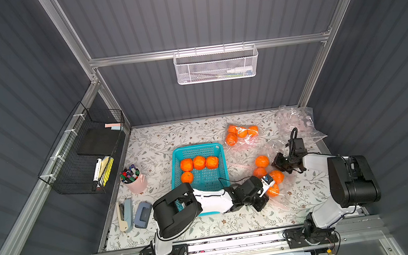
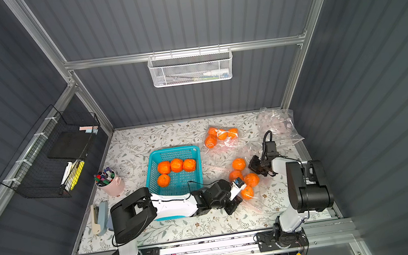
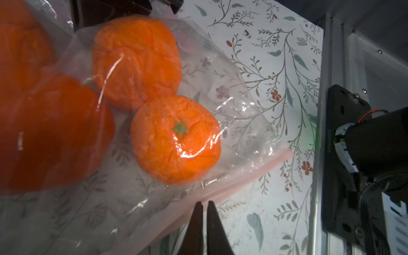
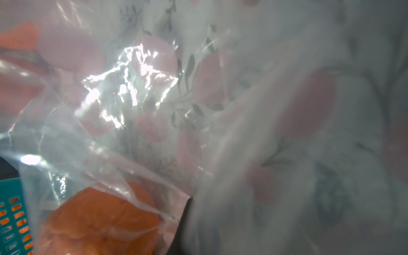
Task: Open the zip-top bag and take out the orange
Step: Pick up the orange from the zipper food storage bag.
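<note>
1. Currently the zip-top bag (image 3: 238, 114) lies on the table (image 1: 235, 224) to the right of the teal basket (image 1: 197, 148), between the two arms. It has four oranges inside, and the orange (image 3: 176, 141) with the green star sits nearest the pink zip strip (image 3: 254, 174).
2. The left gripper (image 3: 204, 203) is all but closed, with only a sliver between its tips, which sit at the edge of the zip strip. The left wrist view does not show whether any film is caught between them.
3. The right gripper (image 1: 280, 163) is closed at the far right side of the bag. Film is bunched right up against the right wrist camera, so it appears to be pinching a fold of the bag.
4. The strip looks flat and pressed together along its visible length, so the seal is probably unopened and no orange is out of this bag.
5. One risk is at the left tips. The strip is thin and slick, so they may slide off it. They may also clamp both lips together, and a pull would then drag the whole bag instead of parting the seal.
6. Another risk is the right grip. If it holds body film and not a lip, pulling would lift and tilt the bag. The oranges would roll, their weight would shift, and the film could stretch or slip free.
7. Film blankets the right wrist view, so that arm can barely see what it is holding. A misjudged pull could shove the bag against the basket.
</note>
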`<state>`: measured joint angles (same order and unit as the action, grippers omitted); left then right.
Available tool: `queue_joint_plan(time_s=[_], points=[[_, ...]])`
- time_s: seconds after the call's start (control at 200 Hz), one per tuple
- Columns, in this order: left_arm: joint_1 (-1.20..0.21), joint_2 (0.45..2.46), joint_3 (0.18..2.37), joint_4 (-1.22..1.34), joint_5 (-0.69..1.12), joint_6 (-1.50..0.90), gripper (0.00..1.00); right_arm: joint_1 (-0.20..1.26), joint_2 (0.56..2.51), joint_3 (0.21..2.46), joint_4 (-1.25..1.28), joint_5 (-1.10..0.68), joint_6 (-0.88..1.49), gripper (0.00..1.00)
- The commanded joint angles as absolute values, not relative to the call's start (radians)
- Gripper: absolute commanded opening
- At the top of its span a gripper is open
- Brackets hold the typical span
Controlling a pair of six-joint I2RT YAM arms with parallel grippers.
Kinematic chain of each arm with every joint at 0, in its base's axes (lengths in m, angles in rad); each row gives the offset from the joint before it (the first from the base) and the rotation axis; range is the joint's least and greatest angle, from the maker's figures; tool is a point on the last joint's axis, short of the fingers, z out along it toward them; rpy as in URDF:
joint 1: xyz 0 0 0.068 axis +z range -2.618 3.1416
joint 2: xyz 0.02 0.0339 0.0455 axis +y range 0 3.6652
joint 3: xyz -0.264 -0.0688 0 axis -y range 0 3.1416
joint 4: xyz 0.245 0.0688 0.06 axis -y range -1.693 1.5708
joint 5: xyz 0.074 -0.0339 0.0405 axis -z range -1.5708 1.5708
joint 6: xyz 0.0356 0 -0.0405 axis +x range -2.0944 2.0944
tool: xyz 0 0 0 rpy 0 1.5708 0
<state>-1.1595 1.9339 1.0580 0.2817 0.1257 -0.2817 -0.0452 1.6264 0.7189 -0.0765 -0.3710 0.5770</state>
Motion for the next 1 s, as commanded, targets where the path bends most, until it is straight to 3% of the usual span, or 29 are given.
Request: queue_joint_plan(time_s=[0.0,0.655,0.995], points=[[-1.157,1.963,1.046,0.318,0.101,-0.265,0.11,-0.047,1.651,0.726,-0.109,-0.359,0.586,0.10],[-1.158,1.972,0.985,0.437,0.058,-0.320,0.22,-0.048,1.653,0.727,-0.112,-0.356,0.586,0.10],[-1.157,2.004,0.990,0.490,0.005,-0.330,0.46,-0.047,1.652,0.727,-0.113,-0.355,0.586,0.10]])
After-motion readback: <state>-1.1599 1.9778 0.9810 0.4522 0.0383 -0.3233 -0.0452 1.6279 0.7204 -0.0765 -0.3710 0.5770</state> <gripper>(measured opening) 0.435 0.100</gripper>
